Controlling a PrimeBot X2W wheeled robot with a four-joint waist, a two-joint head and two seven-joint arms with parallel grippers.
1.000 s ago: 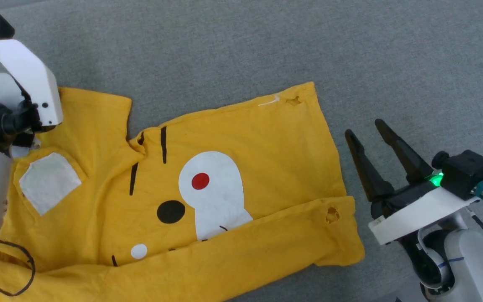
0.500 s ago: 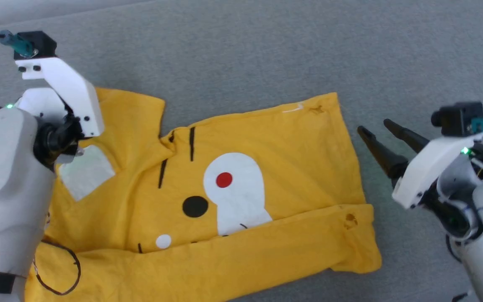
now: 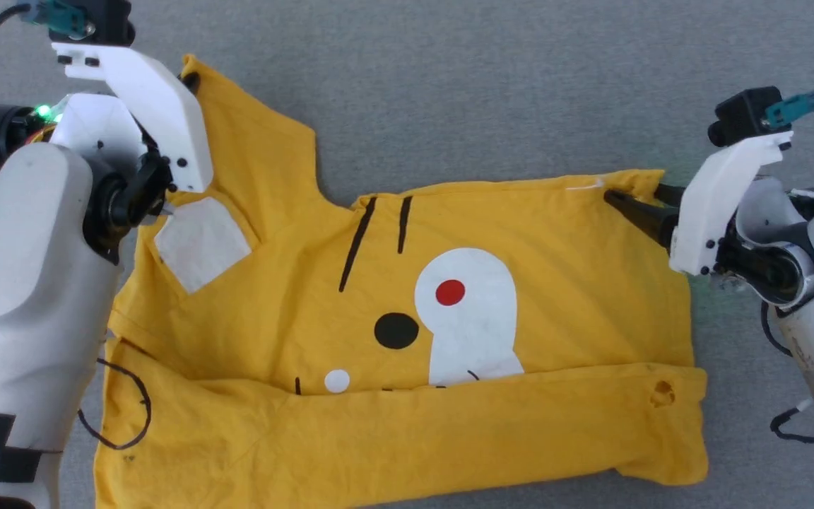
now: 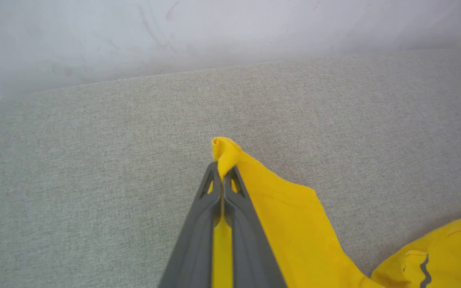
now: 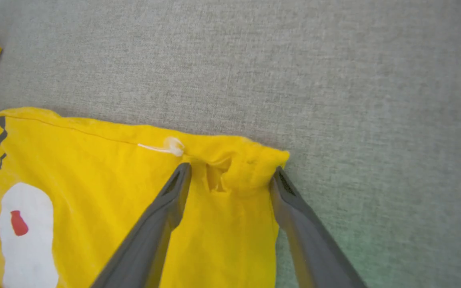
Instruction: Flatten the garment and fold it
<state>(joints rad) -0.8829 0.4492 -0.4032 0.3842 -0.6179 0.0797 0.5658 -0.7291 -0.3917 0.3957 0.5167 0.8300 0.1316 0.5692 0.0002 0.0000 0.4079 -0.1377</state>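
The garment (image 3: 562,297), a bright yellow T-shirt, lies print-up on the grey surface, its near edge folded over as a plain yellow band hiding the bottom of the print. My left gripper (image 4: 221,170) is shut on the tip of the far-left sleeve (image 3: 251,141), with yellow cloth (image 4: 290,224) bunched above its fingertips. My right gripper (image 5: 231,170) is open at the far right corner of the garment (image 5: 94,168), a finger on each side of a small hole (image 5: 214,176). In the head view the right gripper (image 3: 633,194) is at that corner.
Grey fabric surface (image 3: 492,85) runs all around the shirt. A pale wall (image 4: 214,32) rises behind it in the left wrist view. A black cable loop (image 3: 131,417) hangs by my left arm over the shirt's near left. Another hole (image 3: 661,394) is in the folded band.
The head camera has shifted. My left gripper closed on the sleeve tip and lifted it. My right gripper moved from beside the shirt to its far right corner, still open.
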